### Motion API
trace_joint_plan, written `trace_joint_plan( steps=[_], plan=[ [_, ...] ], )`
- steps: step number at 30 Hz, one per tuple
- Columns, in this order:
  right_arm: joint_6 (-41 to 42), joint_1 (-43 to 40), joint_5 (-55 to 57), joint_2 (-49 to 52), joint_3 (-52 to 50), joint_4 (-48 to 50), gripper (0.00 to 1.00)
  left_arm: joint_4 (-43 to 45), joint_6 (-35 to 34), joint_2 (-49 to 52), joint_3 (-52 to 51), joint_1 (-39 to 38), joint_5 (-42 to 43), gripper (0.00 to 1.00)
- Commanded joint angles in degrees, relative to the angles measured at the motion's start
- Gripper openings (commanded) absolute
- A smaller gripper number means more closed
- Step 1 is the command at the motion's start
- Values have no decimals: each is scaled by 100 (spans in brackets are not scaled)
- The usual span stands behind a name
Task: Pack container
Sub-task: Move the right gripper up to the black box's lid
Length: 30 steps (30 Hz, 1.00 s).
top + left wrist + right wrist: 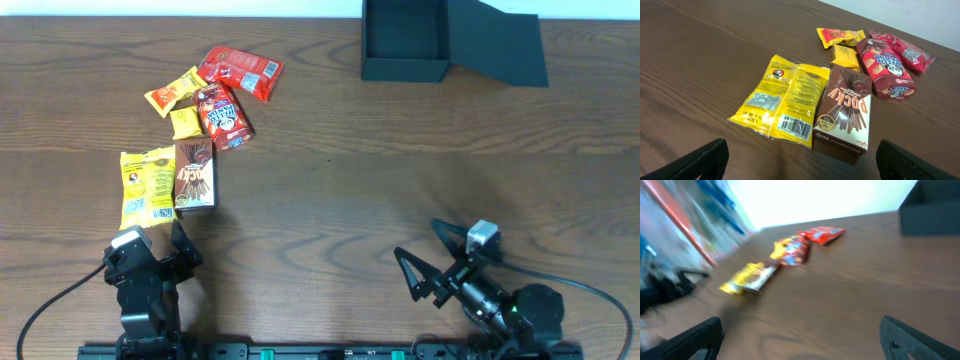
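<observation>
**Container** [403,40]: upper right of frame, close to the table [330,200] edge, lid flap [500,45] open.

**Snack packets** [200,110]: upper left, touching and overlapping.

**Left gripper** [157,246], **right gripper** [419,240]: along the bottom, both spread wide and empty.

**Risks:** we judge a pick may drag neighbouring packets, and a nudge could shove the container off the edge.

**Room:** we see bare wood across the centre.

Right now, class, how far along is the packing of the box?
Done: the box stands with its lid open, and looks empty. In hand: nothing; the left gripper and right gripper are both open, holding nothing. Left: all six snacks lie on the table, apart from the box.
</observation>
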Motion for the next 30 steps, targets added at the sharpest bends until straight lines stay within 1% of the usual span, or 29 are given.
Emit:
trace_joint_plan(
  steps=[1,3,6,10,14,16,23,26,30],
  plan=[
    [1775,22,-240,-33,-9,151,99,-13,-42,-37,-111,24,-61,95],
    [1602,22,-289,-22,-9,428,99,-13,-39,-37,-111,24,-61,95],
    [1585,22,-284,208,-7,643,99,-13,-42,-37,-111,24,-61,95],
    [1591,22,-286,1043,122,879,99,-13,-39,-37,-111,24,-61,95],
    [1482,22,-240,2321,686,907,99,-13,-39,-37,-111,24,-61,95],
    [1314,22,-146,3084,1145,903,99,-13,-39,-37,-111,24,-61,95],
    [1285,22,103,5552,2719,839,99,-13,-39,-37,-111,24,-61,95],
    [1484,22,105,6579,3434,835,99,-13,-39,-37,-111,24,-61,95],
    [1777,44,247,7584,4282,638,99,-13,-42,-37,-111,24,-61,95]
  ],
)
